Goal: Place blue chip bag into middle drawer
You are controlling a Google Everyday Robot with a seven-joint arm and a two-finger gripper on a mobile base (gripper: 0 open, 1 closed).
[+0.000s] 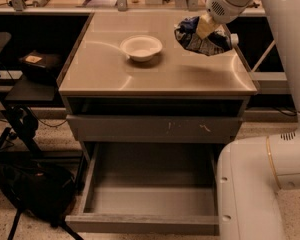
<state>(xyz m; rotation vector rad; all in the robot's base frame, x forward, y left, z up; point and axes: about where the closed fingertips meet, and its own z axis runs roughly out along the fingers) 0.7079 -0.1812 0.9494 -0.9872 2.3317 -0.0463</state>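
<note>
The blue chip bag (201,39) is a crumpled dark-blue foil bag with white print. It hangs in the air above the right rear of the countertop (155,74), casting a shadow on it. My gripper (205,27) is shut on the bag's top edge and comes in from the upper right. The middle drawer (150,199) is pulled wide open at the bottom of the cabinet, below and to the left of the bag. Its smooth grey inside holds nothing.
A white bowl (141,47) sits on the countertop left of the bag. A shut shallower drawer front with pale scratches (155,128) is above the open drawer. My white base (260,184) stands right of the drawer. A black backpack (35,189) lies on the floor to the left.
</note>
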